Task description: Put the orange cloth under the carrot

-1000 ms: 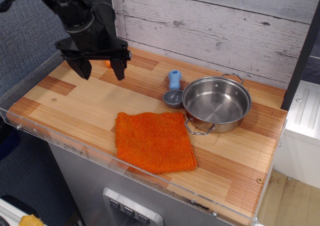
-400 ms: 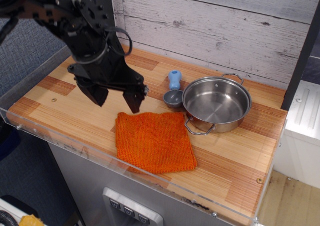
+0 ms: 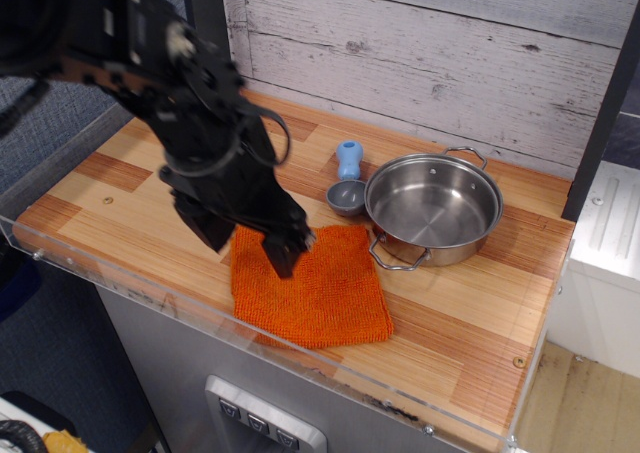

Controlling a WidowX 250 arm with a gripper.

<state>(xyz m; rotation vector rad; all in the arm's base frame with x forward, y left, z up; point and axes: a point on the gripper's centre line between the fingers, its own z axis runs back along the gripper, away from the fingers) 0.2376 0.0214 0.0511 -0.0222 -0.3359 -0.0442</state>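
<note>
The orange cloth (image 3: 335,291) lies flat near the table's front edge, just left of the steel pot. My gripper (image 3: 250,245) is open, with its two black fingers spread wide. It is down over the cloth's far left corner. One fingertip (image 3: 283,261) is over the cloth and the other is at the cloth's left edge. It holds nothing. I cannot tell whether it touches the cloth. The carrot does not show; the arm covers the back left of the table.
A steel pot (image 3: 435,205) with two handles stands at the right. A blue-handled grey scoop (image 3: 348,181) lies against the pot's left side. A clear acrylic rim (image 3: 120,278) runs along the table's front. A plank wall stands behind.
The gripper has moved from the table's back left forward and to the right, and has come down onto the cloth's far left corner. It stays open. The cloth has not moved.
</note>
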